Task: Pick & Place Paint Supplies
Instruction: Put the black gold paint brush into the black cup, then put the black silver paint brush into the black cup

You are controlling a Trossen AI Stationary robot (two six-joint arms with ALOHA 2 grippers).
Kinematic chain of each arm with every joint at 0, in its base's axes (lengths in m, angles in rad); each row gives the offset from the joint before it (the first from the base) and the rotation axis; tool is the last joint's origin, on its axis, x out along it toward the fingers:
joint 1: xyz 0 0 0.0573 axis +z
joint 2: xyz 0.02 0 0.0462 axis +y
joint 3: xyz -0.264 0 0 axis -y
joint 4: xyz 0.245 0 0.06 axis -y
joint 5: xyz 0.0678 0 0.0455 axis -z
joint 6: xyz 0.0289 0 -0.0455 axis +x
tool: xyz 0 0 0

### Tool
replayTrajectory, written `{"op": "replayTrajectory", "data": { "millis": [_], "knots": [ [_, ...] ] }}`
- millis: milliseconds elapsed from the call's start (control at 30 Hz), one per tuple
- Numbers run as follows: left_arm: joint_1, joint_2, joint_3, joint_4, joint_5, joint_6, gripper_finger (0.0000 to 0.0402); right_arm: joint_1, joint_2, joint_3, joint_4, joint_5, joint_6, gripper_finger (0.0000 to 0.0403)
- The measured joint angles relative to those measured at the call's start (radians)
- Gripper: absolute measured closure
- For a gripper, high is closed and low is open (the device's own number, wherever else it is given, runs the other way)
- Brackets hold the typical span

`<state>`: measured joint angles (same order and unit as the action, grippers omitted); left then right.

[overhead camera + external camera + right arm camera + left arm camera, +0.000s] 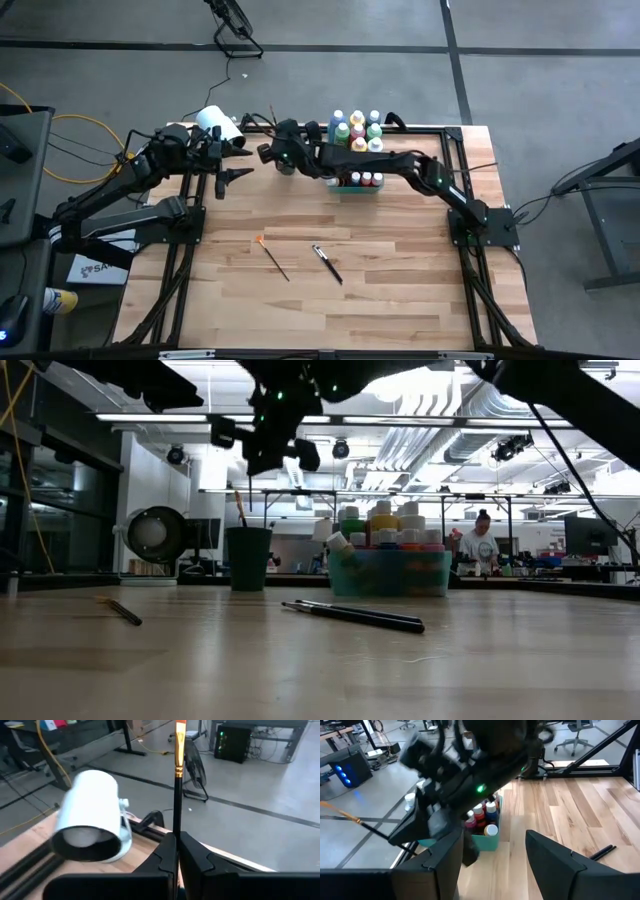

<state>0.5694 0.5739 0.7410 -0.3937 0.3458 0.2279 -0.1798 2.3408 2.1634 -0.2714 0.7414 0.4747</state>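
My right gripper point(268, 152) reaches across the far side of the table, shut on a thin dark-handled paintbrush point(176, 795) with a gold ferrule and orange bristles. It hangs above a dark green cup point(248, 558), and a brush handle point(240, 508) sticks out of that cup. Paint bottles point(357, 130) with white caps stand in a translucent green tray point(390, 575). Three more paintbrushes lie flat on the wood, one orange-tipped point(272, 255) and two black point(327, 263). My left gripper point(232, 160) waits open at the far left, clear of everything. My right gripper pinches the paintbrush's dark handle point(175, 836) between its two shut fingers. The brush runs on past the fingertips with its bristle end point(180, 727) foremost, toward the table's far left. It is lifted clear of the table.
A large white lamp sits at the far left edge, just beyond the held brush's tip. The tray point(352, 188) sits under my right forearm. Black frame rails run down both sides of the table. A person point(482, 540) sits far back in the room.
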Motion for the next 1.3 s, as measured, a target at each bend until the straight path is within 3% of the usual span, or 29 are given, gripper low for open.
{"op": "replayTrajectory", "data": {
  "millis": [767, 1300],
  "knots": [
    [0.000, 0.000, 0.000, -0.029, 0.000, 0.011, 0.0190, -0.023, 0.063, -0.022, -0.066, -0.040, 0.078, 0.0395],
    [0.000, 0.000, 0.000, -0.028, 0.001, 0.011, 0.0190, 0.015, 0.040, -0.022, -0.140, -0.072, 0.101, 0.0284]
  ]
}}
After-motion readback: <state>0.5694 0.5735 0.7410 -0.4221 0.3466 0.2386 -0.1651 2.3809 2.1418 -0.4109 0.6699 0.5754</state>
